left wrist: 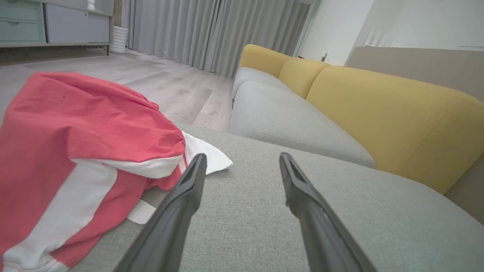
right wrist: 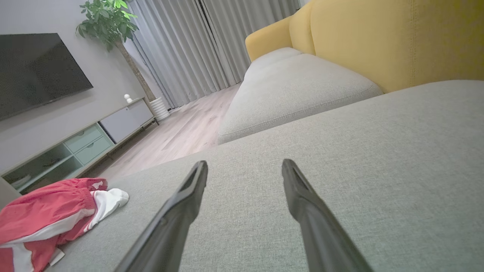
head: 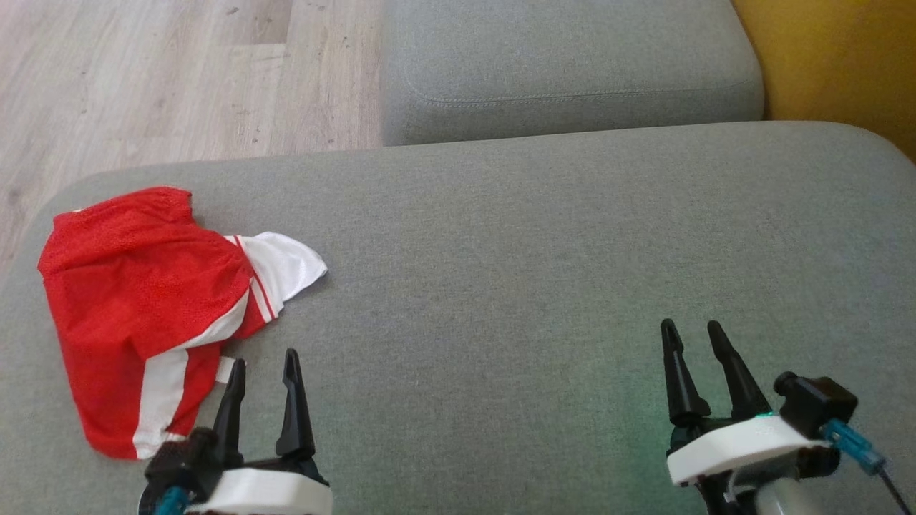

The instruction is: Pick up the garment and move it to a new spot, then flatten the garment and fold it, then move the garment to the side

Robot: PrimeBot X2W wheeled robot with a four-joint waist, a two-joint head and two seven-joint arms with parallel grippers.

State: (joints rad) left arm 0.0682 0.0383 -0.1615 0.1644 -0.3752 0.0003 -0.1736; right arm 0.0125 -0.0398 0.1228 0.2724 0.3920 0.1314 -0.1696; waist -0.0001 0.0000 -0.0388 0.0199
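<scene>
1. Spotting the garment [head: 136, 300], red shorts with white side stripes, crumpled at the left end of the grey cushion [head: 537, 286], close to its left edge and reaching nearly to its near edge.
2. Reading the long axis as running from the far left corner down toward the near edge, with a white flap poking rightward toward the cushion's middle.
3. Finding the left gripper [head: 265, 357] released, jaws spread with nothing between them, hovering by the near edge just right of the garment's lower hem; contact between its left finger and the small white tab there impossible to tell.
4. Finding the right gripper [head: 692, 325] likewise released and empty, over bare fabric toward the cushion's right end, well apart from the garment.
5. Judging the left arm by far the nearer: garment off to the left of that claw and slightly beyond it, roughly parallel to the fingers.
6. Expecting the coming move to need a short shift leftward and forward, then a descent onto a raised fold.
7. Placing the task at its very start: nothing lifted yet, bare middle of the cushion available as a new spot.
8. Flagging thin cloth likely to bunch or yield only one layer, and wooden floor [head: 143, 86] just past the left edge.
</scene>
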